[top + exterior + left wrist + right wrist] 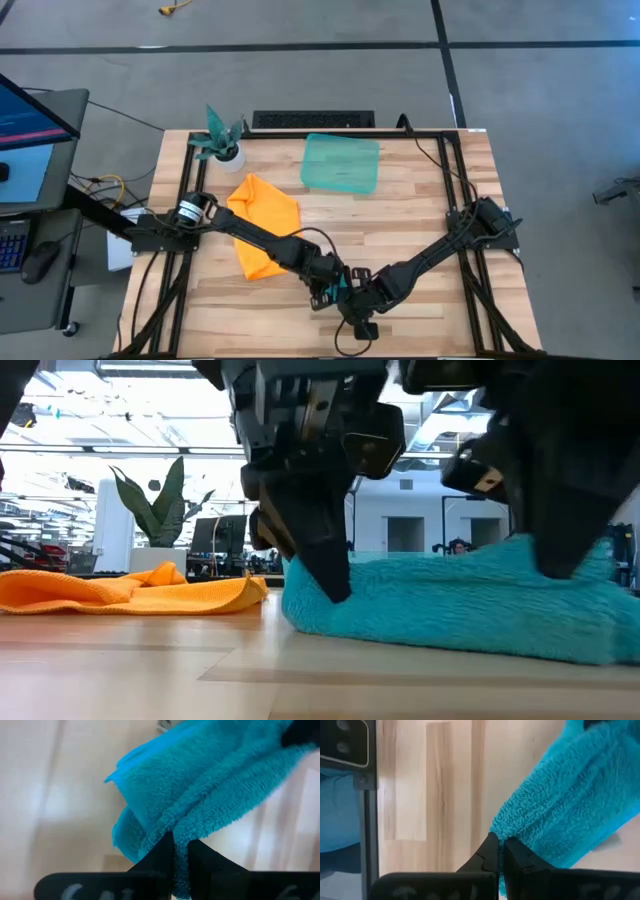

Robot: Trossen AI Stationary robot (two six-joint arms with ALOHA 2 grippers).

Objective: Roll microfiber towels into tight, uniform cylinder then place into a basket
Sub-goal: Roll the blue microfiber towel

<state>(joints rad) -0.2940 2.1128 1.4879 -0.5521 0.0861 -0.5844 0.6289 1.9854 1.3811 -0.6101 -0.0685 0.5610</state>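
The turquoise towel (460, 605) lies bunched in a thick, partly rolled wad on the table near its front edge. In the high view only a sliver of the towel (343, 284) shows between the arms. My left gripper (322, 288) is shut on its left end and my right gripper (362, 305) is shut on its right end. The orange towel (262, 225) lies crumpled flat on the table at the left. The teal-green basket (341, 163) stands at the back middle. My left gripper pinches a fold of the turquoise towel (181, 851) between its two fingers, several layers thick, at the wad's left end (312, 595). The fingers come from above, pointing down. The towel's underside rests on the table. My right gripper pinches the towel's edge (503, 851) between its two fingers at the wad's right end (590, 585). The fingers come from above, pointing down. The towel spreads away from the fingers and lies on the table, slack.
A small white pot with a teal plant (222, 145) stands at the back left, beside the basket. A dark metal frame (455, 180) runs along the table's right side, and also shows in the right wrist view (367, 820). Bare wood lies at the front left.
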